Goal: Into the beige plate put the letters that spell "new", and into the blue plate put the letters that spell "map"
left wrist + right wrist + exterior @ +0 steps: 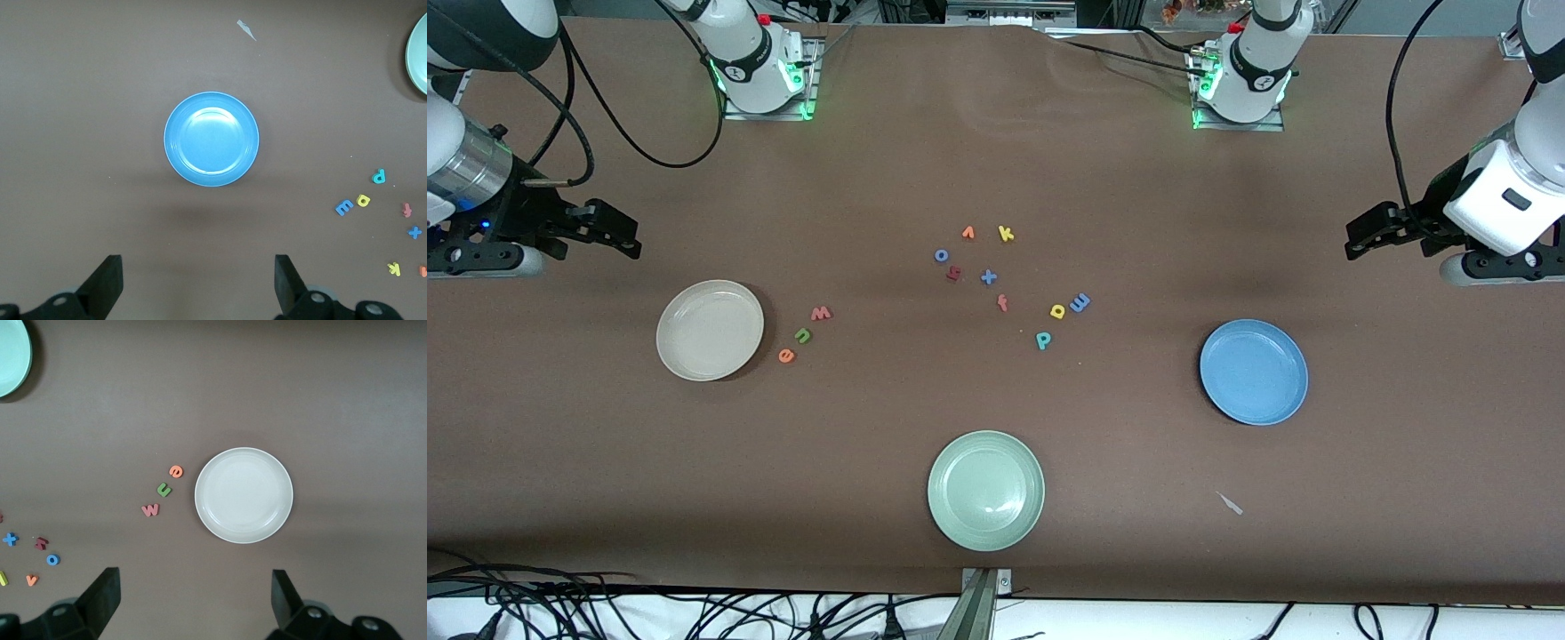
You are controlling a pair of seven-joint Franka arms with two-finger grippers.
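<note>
A brown worktop (996,142) carries three round plates: a beige plate (710,330) toward the right arm's end, a blue plate (1254,372) toward the left arm's end, and a pale green plate (985,490) nearest the front camera. Small foam letters lie on it: w (821,313), n (802,335), e (786,356) beside the beige plate; m (1079,302), a (1057,311), p (1042,340) near the middle, close to a loose cluster of other letters (974,258).

Round cream-beige plate (710,330) lies toward the right arm's end of the brown desk (996,160); pink-red w (821,313), green n (802,334) and orange e (786,356) sit just beside it. Sky-blue plate (1254,372) is empty. Blue m (1080,302), yellow a (1058,310) and teal p (1042,340) cluster mid-desk.
</note>
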